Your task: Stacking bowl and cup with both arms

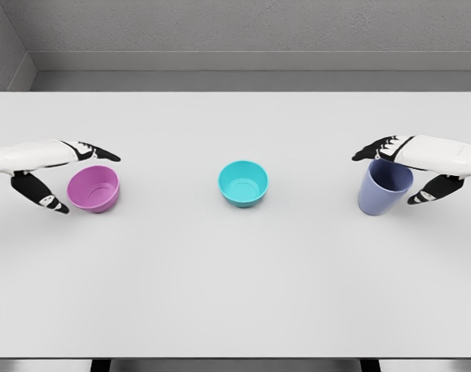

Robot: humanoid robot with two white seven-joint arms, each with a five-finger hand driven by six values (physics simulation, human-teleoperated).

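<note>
A purple bowl (94,188) stands upright on the left of the white table (235,287). My left hand (79,178) is around it, fingers over its far rim and thumb at its near left side, spread and apart from it. A teal bowl (242,183) sits alone in the middle. On the right stands a blue-violet cup (383,187), upright. My right hand (390,177) brackets the cup, fingers across its far rim and thumb by its right side, not closed on it.
The table's far edge meets a grey wall; its near edge runs along the bottom of the view. Nothing else stands on the table.
</note>
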